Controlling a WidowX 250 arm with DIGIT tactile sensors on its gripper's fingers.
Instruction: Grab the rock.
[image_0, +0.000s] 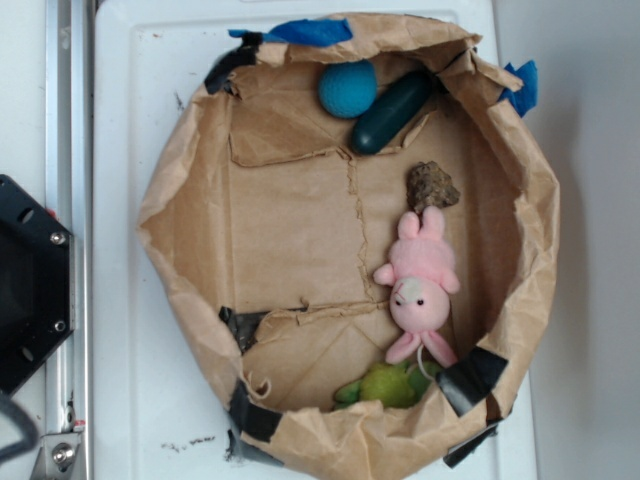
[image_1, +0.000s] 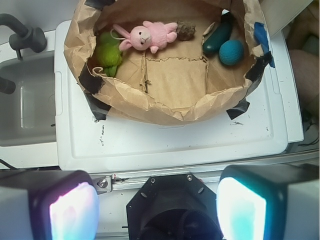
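Here the rock (image_0: 433, 185) lies well apart from the open, empty claw (image_1: 157, 207).

Pink plush (image_0: 422, 280) touching rock (image_0: 432, 185)

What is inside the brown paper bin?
Inside the paper bin: the rock, touching a pink plush bunny, a teal ball, a dark green cucumber toy and a green plush, partly hidden by the bin's wall.
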